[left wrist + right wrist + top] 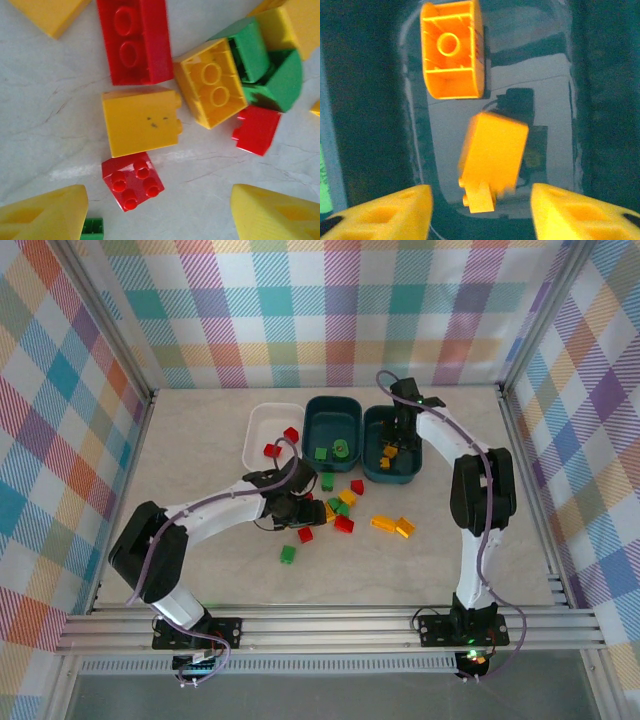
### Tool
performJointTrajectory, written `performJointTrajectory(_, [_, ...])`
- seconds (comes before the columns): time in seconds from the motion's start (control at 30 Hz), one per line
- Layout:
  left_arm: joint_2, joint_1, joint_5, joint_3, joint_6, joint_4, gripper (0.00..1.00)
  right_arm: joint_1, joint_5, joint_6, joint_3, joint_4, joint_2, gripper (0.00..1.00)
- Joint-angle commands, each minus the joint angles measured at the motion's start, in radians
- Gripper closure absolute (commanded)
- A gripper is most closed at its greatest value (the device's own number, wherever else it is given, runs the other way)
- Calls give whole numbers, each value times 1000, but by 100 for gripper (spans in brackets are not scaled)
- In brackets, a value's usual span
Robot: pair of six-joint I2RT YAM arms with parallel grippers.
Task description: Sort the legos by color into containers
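My left gripper (159,194) hangs open and low over the loose legos (340,505) on the table. A red four-stud brick (132,180) lies between its yellow fingers (47,215), closer to the left one and touching neither. Beyond it lie a yellow brick (142,122), a long red brick (134,40) and green bricks (272,75). My right gripper (481,192) stands open above the right teal tub (410,472). A blurred yellow-orange brick (495,150) is loose between its fingers, over the tub floor. Another orange brick (451,50) lies there.
The white tub (256,425) holds red bricks (290,435). The middle teal tub (318,415) holds green pieces (340,448). Two yellow bricks (392,525) lie right of the pile, a green one (288,555) and a red one (306,534) in front of it.
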Motion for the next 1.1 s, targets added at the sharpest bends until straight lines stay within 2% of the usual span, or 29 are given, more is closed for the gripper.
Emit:
performJointTrajectory(0.0, [27, -12, -32, 22, -73, -60, 26, -8, -10, -38, 38, -29, -27, 41])
performJointTrajectory(0.17, [46, -31, 0, -3, -149, -3, 26, -8, -16, -17, -33, 2, -128, 41])
performJointTrajectory(0.4, [101, -38, -15, 23, -149, -12, 31, -9, -101, 73, -309, 150, -362, 39])
performJointTrajectory(0.57, [147, -37, -25, 35, -148, 6, 34, -9, -122, 87, -417, 181, -463, 41])
performJointTrajectory(0.67, [169, -38, -21, 37, -152, 27, 40, -9, -137, 91, -454, 182, -496, 42])
performJointTrajectory(0.83, [184, -37, -26, 49, -148, 31, 62, -9, -176, 108, -533, 194, -543, 44])
performJointTrajectory(0.97, [168, -40, -22, 63, -125, 15, 67, 10, -196, 121, -590, 202, -576, 46])
performJointTrajectory(1.07, [118, -46, -11, 89, -105, -3, 70, 81, -118, 104, -599, 178, -589, 48])
